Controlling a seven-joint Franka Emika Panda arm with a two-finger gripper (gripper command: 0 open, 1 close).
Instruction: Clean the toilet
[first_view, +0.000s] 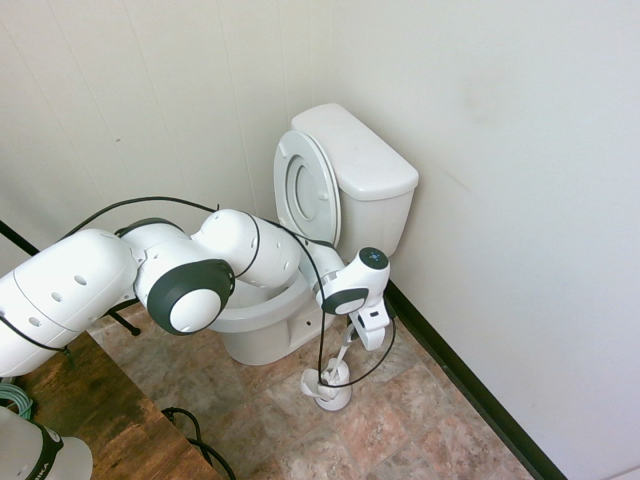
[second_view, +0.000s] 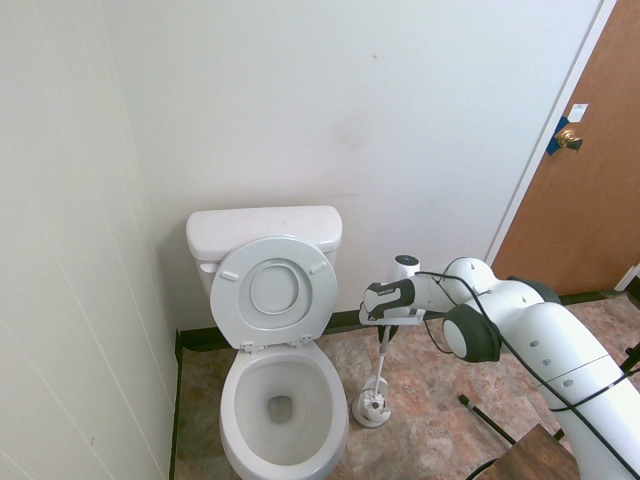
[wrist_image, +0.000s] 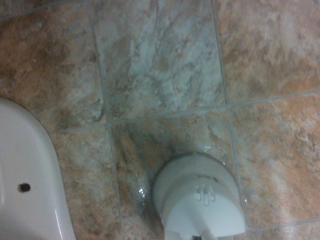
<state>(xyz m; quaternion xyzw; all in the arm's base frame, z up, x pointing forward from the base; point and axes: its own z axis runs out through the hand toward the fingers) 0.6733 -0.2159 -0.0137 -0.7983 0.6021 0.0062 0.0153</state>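
Note:
The white toilet stands in the corner with its lid and ring seat raised against the tank, and its bowl is open. To its side a small white brush holder sits on the floor tiles, with a thin brush handle rising out of it. My gripper hangs straight above the holder, shut on the top of that handle. The wrist view looks down on the holder and the toilet's foot.
The wall and a black baseboard run close behind the holder. A brown wooden door is at the far side. A wooden surface lies near the arm's base. Stone-pattern floor tiles surround the holder.

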